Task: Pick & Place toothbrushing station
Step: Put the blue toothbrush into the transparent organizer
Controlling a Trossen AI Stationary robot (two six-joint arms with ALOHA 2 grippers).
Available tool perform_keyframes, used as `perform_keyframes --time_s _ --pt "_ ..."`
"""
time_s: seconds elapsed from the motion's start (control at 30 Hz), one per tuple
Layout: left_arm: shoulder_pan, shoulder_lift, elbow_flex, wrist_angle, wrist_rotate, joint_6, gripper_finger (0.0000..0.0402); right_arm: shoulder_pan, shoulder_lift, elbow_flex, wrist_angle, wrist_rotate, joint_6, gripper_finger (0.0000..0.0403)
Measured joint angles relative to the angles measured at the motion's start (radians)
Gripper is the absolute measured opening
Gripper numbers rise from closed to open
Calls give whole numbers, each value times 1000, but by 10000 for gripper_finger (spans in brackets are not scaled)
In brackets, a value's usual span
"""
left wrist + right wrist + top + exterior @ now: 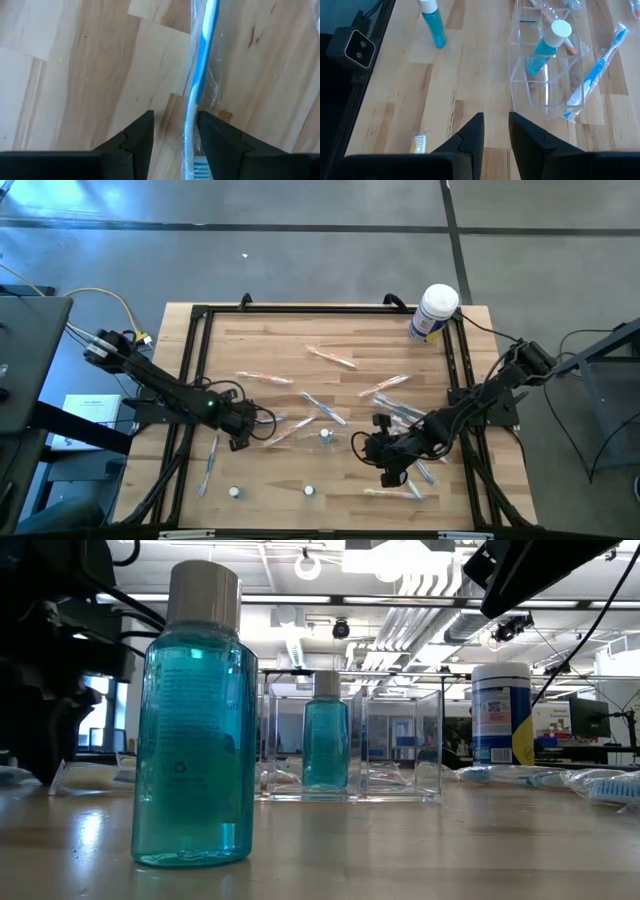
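We start with the wooden worktop (330,330), littered with wrapped toothbrushes, and the two dark arms reaching in from either side. At the far right corner stands the white tub (434,312) with a blue label, which plays no part here.

The toothbrushing station (545,65), a clear plastic holder with compartments, sits near the middle of the worktop, a little toward the near edge. One small bottle of blue-green liquid (547,45) stands in one of its compartments; two more bottles stand on the worktop closer to the near edge, one of them (195,720) close to the low camera.

The right gripper (495,132) hangs just right of the station, its fingers a narrow gap apart with nothing between them. From its wrist camera, the station lies straight ahead and slightly to one side, its long axis running roughly away from the gripper. We judge this arm to be much higher than the other, and aimed at the holder.

The left gripper (175,137) hovers low at the left of the station, its fingers partly open astride a wrapped blue toothbrush (200,75) whose handle runs straight out ahead between them; we see no firm contact. A second blue toothbrush (600,62) lies against the station's side.
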Motion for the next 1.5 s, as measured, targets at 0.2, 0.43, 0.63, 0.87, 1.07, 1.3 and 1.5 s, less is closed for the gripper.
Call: perform_keyframes --time_s 0.2,0.43,0.63,0.87,1.07,1.3,1.5 --pt "-2 45 -1 2 3 13 103 0 0 0 0 0 -3 81" --pt "-2 39 1 -4 -15 15 11 0 0 0 -1 0 -3 81" --pt "-9 43 53 -69 -47 16 8 0 0 0 -1 0 -3 81" --pt "-103 43 268 -387 -168 -2 6 0 0 0 -1 3 5 81" --pt "-257 43 491 -500 -383 12 5 0 0 0 0 3 6 81" --pt "-457 120 620 -392 -736 553 5 7 0 0 219 -14 4 81" --pt "-494 307 627 24 -975 1337 5 6 0 0 400 -32 -3 81"
